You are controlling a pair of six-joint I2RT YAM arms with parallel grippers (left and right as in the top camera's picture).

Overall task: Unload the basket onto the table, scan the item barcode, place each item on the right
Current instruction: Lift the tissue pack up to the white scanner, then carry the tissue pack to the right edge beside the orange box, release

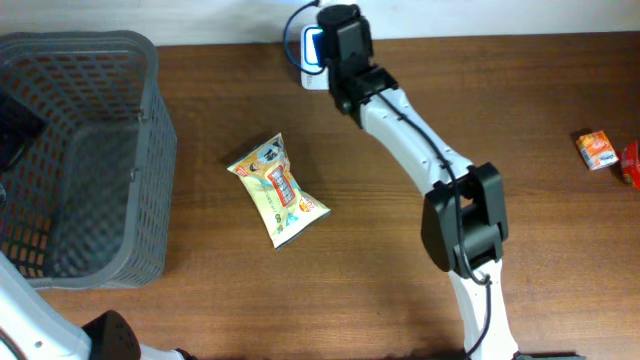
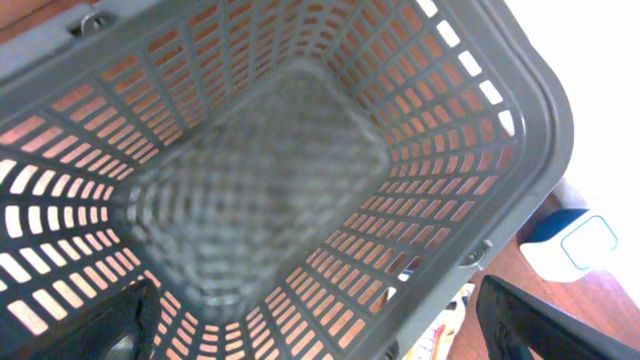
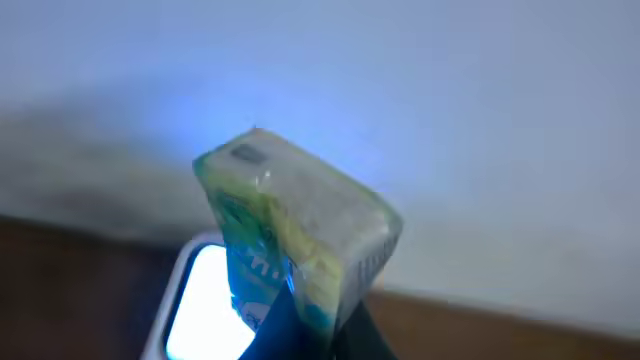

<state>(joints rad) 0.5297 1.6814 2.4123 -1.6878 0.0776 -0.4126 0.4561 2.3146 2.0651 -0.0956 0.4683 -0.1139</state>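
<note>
Carton (image 3: 300, 215), boxy and glossy, near glowing scanner (image 3: 205, 300)

Table (image 1: 560, 250): basket (image 1: 160, 150), packet (image 1: 277, 190), box (image 1: 597, 150), perhaps scanner (image 1: 311, 48)

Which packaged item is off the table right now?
The small green-and-yellow pack in the right pincer, at the lit scanner; the yellow bag and orange box lie on the table.

My counter (image 1: 250, 310) is dark brown wood with a fine grain. Beyond its far edge runs a pale wall (image 3: 450, 80), tinged blue near the middle.
</note>
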